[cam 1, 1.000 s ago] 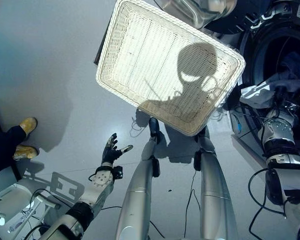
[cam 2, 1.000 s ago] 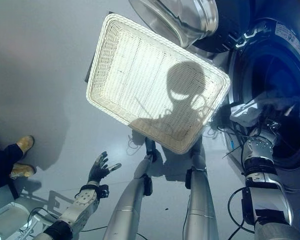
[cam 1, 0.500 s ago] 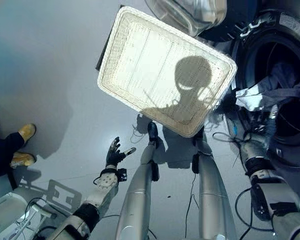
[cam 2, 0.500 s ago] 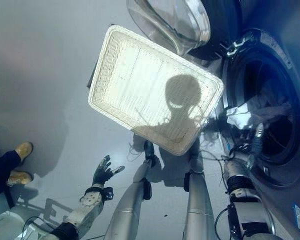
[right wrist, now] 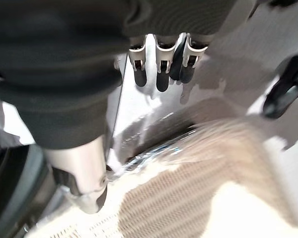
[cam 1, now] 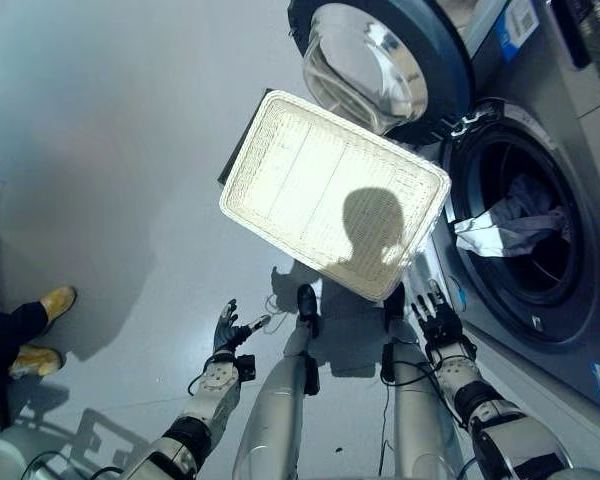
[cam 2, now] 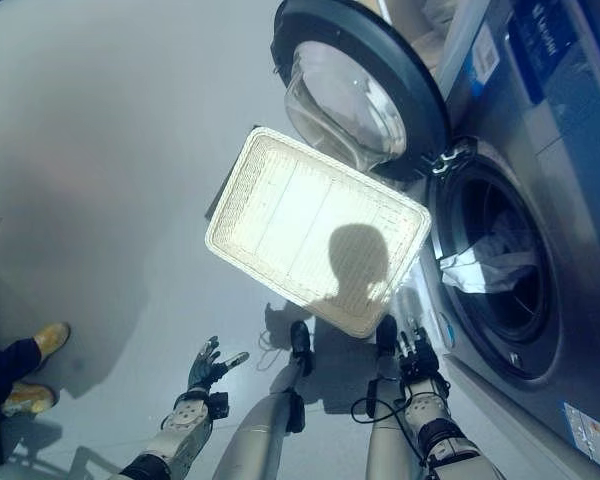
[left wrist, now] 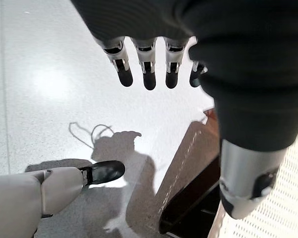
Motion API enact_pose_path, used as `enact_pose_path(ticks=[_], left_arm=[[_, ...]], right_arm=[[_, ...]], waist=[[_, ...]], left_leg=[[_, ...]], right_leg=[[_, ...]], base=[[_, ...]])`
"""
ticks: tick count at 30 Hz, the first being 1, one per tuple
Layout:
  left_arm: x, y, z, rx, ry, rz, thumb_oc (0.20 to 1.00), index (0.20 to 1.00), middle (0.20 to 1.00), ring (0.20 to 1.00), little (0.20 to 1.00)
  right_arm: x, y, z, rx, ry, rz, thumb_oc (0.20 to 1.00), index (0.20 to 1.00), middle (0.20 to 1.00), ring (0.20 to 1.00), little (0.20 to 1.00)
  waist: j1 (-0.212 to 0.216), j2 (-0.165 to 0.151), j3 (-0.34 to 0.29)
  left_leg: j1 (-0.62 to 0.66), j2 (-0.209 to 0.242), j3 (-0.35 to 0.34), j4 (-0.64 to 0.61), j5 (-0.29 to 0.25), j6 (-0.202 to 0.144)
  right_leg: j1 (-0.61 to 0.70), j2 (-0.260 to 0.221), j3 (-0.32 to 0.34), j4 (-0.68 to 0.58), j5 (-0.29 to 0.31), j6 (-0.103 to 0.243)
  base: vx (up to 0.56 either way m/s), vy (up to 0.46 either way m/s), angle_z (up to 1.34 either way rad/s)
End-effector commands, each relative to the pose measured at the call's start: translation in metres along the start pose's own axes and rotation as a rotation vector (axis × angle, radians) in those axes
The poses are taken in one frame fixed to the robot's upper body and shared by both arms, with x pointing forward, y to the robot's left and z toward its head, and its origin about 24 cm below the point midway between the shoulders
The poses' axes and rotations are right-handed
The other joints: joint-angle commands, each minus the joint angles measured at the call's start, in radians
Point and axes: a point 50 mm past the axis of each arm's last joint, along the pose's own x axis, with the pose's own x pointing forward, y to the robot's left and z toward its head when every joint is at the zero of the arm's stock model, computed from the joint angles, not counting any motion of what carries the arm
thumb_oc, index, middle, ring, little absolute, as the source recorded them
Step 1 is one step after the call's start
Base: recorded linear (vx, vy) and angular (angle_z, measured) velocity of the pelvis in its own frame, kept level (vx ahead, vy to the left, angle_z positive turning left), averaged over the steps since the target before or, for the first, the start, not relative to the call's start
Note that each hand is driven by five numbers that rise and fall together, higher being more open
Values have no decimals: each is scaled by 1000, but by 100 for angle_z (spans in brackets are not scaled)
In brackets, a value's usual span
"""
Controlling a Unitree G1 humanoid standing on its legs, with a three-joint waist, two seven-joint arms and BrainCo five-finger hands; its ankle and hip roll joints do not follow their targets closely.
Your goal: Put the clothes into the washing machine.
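Inside the washing machine (cam 1: 540, 215) drum, the clothes (cam 1: 508, 228) are now lying, partly draping over the door rim. Right hand (cam 1: 438, 322) is hanging clear of the opening after withdrawing, fingers released; left hand (cam 1: 227, 327) idles with fingers released. Basket (cam 1: 330, 190) is sitting empty, so loading appears complete

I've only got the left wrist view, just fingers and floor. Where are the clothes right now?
Observer: In the washing machine drum. A pale bundle of clothes sits at the rim of the opening.
Operator: Anything in the basket?
Observer: No, the white wicker basket is empty.
Operator: And the right hand?
Observer: The right hand is open and holds nothing, low down between the basket and the machine's front.
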Motion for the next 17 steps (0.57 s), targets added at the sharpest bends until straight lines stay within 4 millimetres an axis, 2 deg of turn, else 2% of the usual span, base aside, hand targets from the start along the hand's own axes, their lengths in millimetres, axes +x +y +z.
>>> enact_pose_path(ticks=[1,2,3,4,5,6,8,9,11,13,14,17], left_arm=[[0,16,-10,15,33,-28,1000,1000,1000,1000,1000],[-2,18,-15,13,52,-46,1000,1000,1000,1000,1000],[-2,18,-15,13,52,-46,1000,1000,1000,1000,1000],[-5,22,-24,13,87,-70,1000,1000,1000,1000,1000],[-11,28,-39,2,155,-120,1000,1000,1000,1000,1000],[-18,36,-56,6,228,-149,1000,1000,1000,1000,1000],[-27,41,-73,11,310,-188,1000,1000,1000,1000,1000],[-27,42,-73,12,312,-191,1000,1000,1000,1000,1000],[-38,42,-91,37,403,-237,1000,1000,1000,1000,1000],[-43,43,-99,51,450,-258,1000,1000,1000,1000,1000],[-43,43,-99,51,450,-258,1000,1000,1000,1000,1000],[-48,44,-106,113,499,-283,1000,1000,1000,1000,1000]], right_arm=[[-5,-9,-2,-369,16,25,1000,1000,1000,1000,1000],[-7,-14,-4,-484,30,34,1000,1000,1000,1000,1000],[-7,-14,-4,-484,30,34,1000,1000,1000,1000,1000],[-11,-23,-8,-614,63,35,1000,1000,1000,1000,1000],[-18,-42,-16,-789,127,17,1000,1000,1000,1000,1000],[-27,-63,-22,-853,205,-23,1000,1000,1000,1000,1000],[-36,-81,-29,-916,273,-51,1000,1000,1000,1000,1000],[-36,-81,-29,-918,277,-51,1000,1000,1000,1000,1000],[-46,-95,-39,-965,341,-69,1000,1000,1000,1000,1000],[-50,-100,-43,-1009,376,-71,1000,1000,1000,1000,1000],[-50,-100,-43,-1009,376,-71,1000,1000,1000,1000,1000],[-56,-105,-52,-1137,445,-38,1000,1000,1000,1000,1000]], waist=[[12,-33,-11],[14,-37,-21],[14,-37,-21],[21,-45,-50],[29,-58,-94],[34,-72,-143],[36,-85,-189],[36,-86,-190],[37,-99,-242],[39,-106,-272],[39,-106,-271],[45,-117,-327]], left_leg=[[50,-75,20,62,-120,14],[68,-75,16,57,-124,14],[68,-75,16,57,-124,14],[88,-73,14,45,-123,12],[138,-71,4,14,-123,10],[191,-67,-6,-25,-118,5],[236,-62,-7,-52,-117,0],[238,-61,-7,-53,-117,0],[278,-60,-8,-58,-129,2],[300,-57,-6,-56,-138,3],[301,-57,-6,-56,-138,3],[344,-52,3,-50,-158,7]], right_leg=[[62,69,-27,1,-35,6],[81,66,-29,-3,-40,8],[81,66,-29,-3,-40,8],[105,64,-32,-18,-39,10],[164,63,-42,-50,-42,13],[227,71,-49,-87,-45,14],[282,81,-58,-124,-44,13],[285,82,-58,-126,-44,13],[332,92,-64,-149,-48,9],[360,95,-69,-154,-56,5],[361,95,-69,-155,-56,5],[414,101,-82,-157,-77,-3]], base=[[13,38,9],[20,14,6],[39,18,12],[111,0,8],[225,-28,19],[227,-42,38],[159,-40,57],[117,-33,20],[125,-37,2],[122,-31,14],[128,-35,18],[132,-60,16]])
